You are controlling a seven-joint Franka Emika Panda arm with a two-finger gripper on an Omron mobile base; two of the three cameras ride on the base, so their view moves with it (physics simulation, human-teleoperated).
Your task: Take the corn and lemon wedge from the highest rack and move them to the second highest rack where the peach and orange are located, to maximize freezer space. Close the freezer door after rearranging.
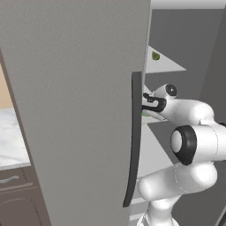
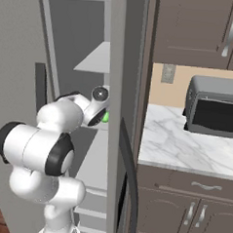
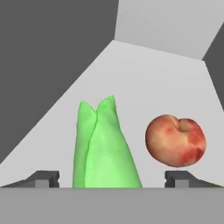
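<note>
In the hand view the corn [image 3: 105, 148], in a bright green husk, lies on the pale rack floor [image 3: 144, 78] between my gripper [image 3: 112, 177] fingertips. The jaws stand wide, with a gap on each side of the husk. The peach [image 3: 176, 141] sits just right of the corn on the same rack. A sliver of the corn's green [image 2: 105, 117] shows beside my hand inside the freezer. On the highest rack [image 1: 170, 66] lies a small greenish piece [image 1: 155, 56], likely the lemon wedge. The orange is out of view.
The freezer door [image 1: 75, 110] stands open at the left with a long dark handle [image 1: 134, 141]. A second grey door [image 2: 122, 89] flanks the opening on the right. A marble counter [image 2: 185, 142] holds a dark toaster oven [image 2: 214, 107].
</note>
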